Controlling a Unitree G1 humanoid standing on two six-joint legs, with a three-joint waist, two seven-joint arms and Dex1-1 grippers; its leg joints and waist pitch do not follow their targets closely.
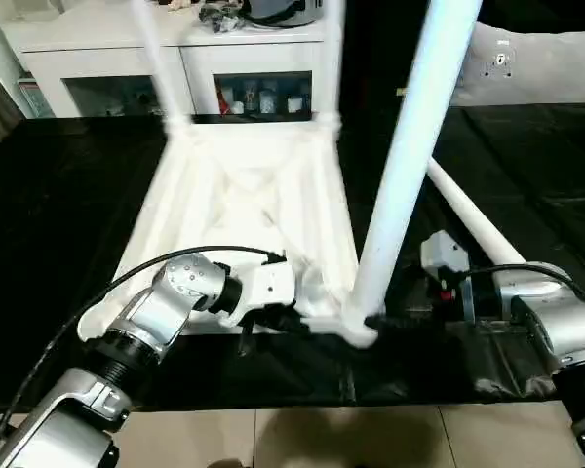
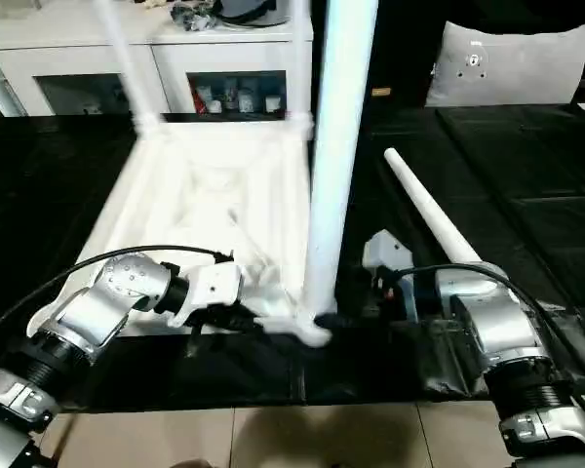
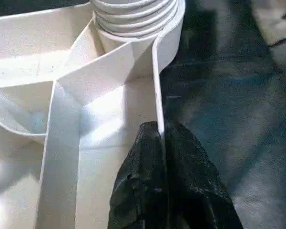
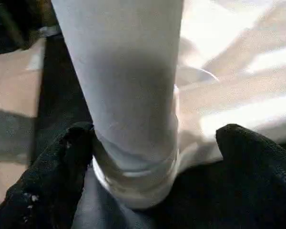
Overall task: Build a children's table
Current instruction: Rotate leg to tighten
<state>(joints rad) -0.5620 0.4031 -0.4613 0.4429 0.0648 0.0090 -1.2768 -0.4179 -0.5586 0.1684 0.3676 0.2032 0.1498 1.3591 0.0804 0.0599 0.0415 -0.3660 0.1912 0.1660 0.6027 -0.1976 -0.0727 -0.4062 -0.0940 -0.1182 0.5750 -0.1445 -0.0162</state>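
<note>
The white table top lies upside down on the black mat, ribs facing up. Two legs stand in its far corner sockets. A third leg stands upright in the near right socket. The fourth leg lies loose on the mat to the right. My left gripper is shut on the top's thin near rim, close to that near right socket. My right gripper is open around the base of the upright leg, one finger touching it, the other standing apart.
A white cabinet with dark glass doors stands behind the mat. A grey cushion leans at the back right. The black mat ends at a tiled floor right in front of me.
</note>
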